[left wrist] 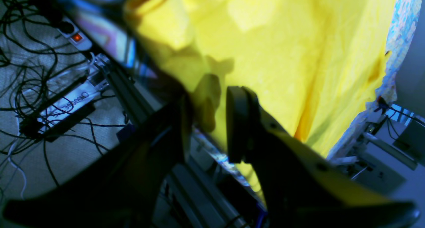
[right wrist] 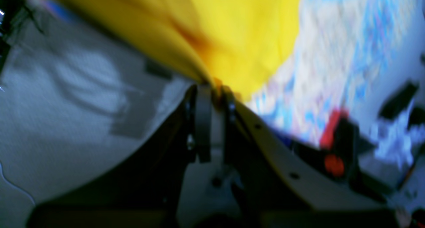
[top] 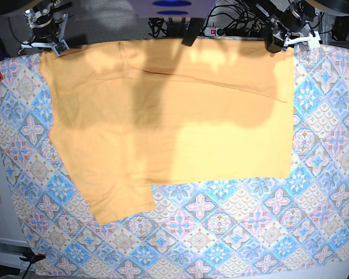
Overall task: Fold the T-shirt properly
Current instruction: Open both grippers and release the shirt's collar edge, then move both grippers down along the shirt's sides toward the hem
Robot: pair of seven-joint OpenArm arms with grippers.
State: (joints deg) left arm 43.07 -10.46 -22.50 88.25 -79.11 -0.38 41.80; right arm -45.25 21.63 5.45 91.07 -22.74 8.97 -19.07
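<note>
Shirt [top: 168, 122] lies flat on the tabletop [top: 232, 232], covering most of the far half of the patterned cloth [top: 314, 192]. One sleeve sticks out toward the near edge, well apart from both claws. A fold crease runs across the far part, between the two claws.

Left claw [left wrist: 207, 121]: released. Left wrist view shows a clear gap between the jaws. A small flap of shirt edge sits in that gap, right against the darker jaw, but the pads are not pinching it. The rest of the shirt spreads ahead of and above the claw. Off to the claw's side, beyond the tabletop edge, sits floor clutter: cables [left wrist: 40, 98] and a power strip [left wrist: 74, 37] with a lit red switch.

Right claw [right wrist: 214, 98]: clenched on the shirt. Right wrist view is blurred, but the cloth visibly gathers into a bunch exactly at the jaw tips, with wrinkles radiating away from them. Jaws stand nearly together with the bunched corner between them. The patterned cloth shows just beside the claw on one side, grey floor on the other.

In the base view both claws sit at the shirt's far corners, one at each end of the far edge.
</note>
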